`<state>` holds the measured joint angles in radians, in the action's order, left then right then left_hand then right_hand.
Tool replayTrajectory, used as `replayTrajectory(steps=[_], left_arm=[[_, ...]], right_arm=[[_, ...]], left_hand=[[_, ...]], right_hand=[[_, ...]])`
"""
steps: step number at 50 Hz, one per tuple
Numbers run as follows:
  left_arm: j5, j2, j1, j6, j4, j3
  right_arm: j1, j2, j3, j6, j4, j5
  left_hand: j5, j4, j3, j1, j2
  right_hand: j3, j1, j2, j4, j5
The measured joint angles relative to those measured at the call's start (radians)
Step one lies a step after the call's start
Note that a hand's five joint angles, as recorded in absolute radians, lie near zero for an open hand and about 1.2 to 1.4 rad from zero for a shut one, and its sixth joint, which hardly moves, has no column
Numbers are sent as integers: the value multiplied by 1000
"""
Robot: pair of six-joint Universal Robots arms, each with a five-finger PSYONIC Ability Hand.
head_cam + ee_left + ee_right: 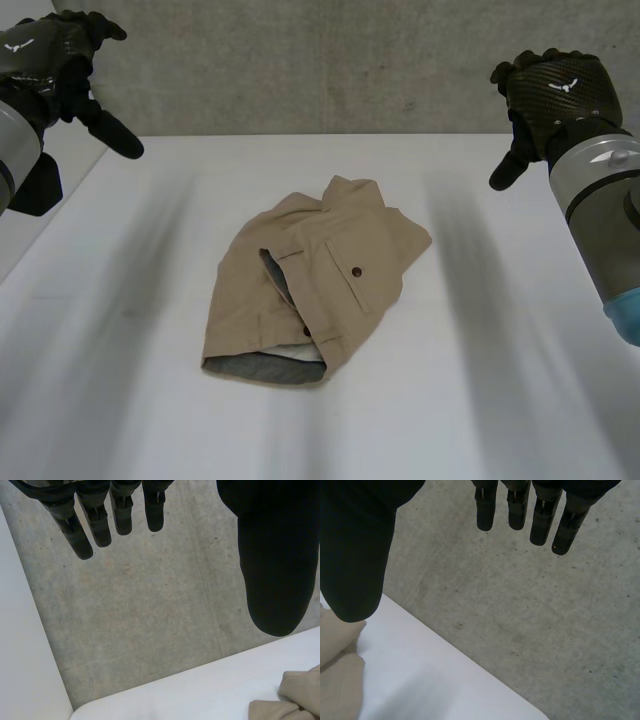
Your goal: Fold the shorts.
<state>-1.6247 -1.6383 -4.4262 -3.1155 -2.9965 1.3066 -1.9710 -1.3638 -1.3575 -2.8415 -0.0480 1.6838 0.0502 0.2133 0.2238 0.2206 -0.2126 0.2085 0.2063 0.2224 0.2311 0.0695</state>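
The left hand [58, 62] and right hand [556, 90] hang raised above the far corners of the white counter [500, 380], fingers straight, holding nothing. Between them, well apart from both, the tan shorts [320, 280] lie crumpled mid-counter. Grey concrete [300, 60] lies beyond.

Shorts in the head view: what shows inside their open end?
Inside the shorts, a grey lining shows along the near opening, with a bit of white fabric beside it. Deeper inside is covered by the tan cloth.
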Motion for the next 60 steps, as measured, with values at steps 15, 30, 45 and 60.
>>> replayTrajectory(steps=[15,30,45,60], left_arm=[[0,-16,1,-2,2,0],[0,-45,12,-158,-16,88],[5,37,-6,-186,-202,448],[6,154,-54,-186,-311,600]], right_arm=[[-1,7,-1,12,22,-34],[-100,68,-39,403,126,-512],[-321,516,295,604,100,-618],[-337,615,359,824,-38,-493]], left_hand=[[0,0,0,0,0],[0,0,0,0,0],[0,0,0,0,0],[0,-3,0,0,0]], right_hand=[[0,0,0,0,0],[0,0,0,0,0],[0,0,0,0,0],[957,772,960,950,899]])
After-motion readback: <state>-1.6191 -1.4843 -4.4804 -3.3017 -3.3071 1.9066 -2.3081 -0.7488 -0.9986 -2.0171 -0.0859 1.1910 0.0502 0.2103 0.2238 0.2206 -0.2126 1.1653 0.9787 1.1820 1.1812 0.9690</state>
